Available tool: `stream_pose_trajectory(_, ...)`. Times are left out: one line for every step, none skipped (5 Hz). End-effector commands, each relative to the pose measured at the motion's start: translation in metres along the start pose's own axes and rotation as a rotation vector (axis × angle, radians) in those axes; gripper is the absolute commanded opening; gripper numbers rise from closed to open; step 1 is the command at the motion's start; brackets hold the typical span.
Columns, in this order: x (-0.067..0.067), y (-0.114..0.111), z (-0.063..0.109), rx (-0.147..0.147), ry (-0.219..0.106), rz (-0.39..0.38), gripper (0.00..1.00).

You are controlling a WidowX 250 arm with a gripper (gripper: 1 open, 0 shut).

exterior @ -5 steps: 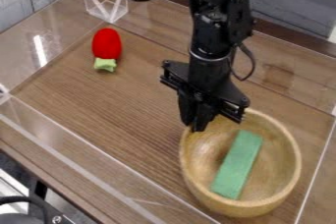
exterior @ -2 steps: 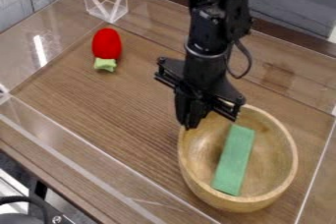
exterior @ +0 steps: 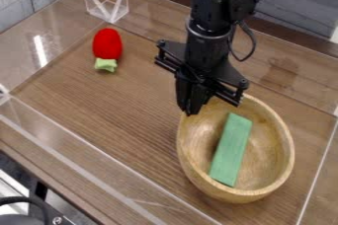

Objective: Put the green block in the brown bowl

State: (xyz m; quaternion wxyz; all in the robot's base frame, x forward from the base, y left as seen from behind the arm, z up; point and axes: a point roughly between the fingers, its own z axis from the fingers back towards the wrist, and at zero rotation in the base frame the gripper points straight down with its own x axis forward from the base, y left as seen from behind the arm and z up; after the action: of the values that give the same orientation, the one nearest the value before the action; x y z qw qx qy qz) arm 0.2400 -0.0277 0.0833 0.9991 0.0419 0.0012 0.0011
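Observation:
The green block [exterior: 231, 149] lies flat inside the brown bowl [exterior: 284, 175] at the front right of the table, its long side running from near to far. My gripper [exterior: 193, 109] hangs straight down at the bowl's far left rim, to the left of the block. Its black fingers are closed on the rim, and they do not touch the block.
A red strawberry-like toy [exterior: 107, 45] with a green stem lies at the back left. A clear plastic piece [exterior: 106, 5] stands behind it. Low transparent walls [exterior: 53, 135] run along the table's left and front edges.
The gripper has risen a little and shifted slightly left. The bowl with the block has slid slightly to the left.

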Motion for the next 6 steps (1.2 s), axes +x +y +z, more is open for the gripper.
stream_pose_trajectory(0.011,0.008,0.030,-0.020,-0.098,0.033,1.00)
stream_pose_trajectory(0.015,0.011,0.038,-0.048,-0.113,0.052,1.00)
stream_pose_trajectory(0.018,0.018,0.046,-0.057,-0.128,0.071,1.00)
stream_pose_trajectory(0.024,0.031,0.048,-0.052,-0.148,0.094,1.00)
stream_pose_trajectory(0.031,0.048,0.048,-0.039,-0.167,0.106,1.00)
stream_pose_trajectory(0.039,0.063,0.045,-0.026,-0.181,0.108,1.00)
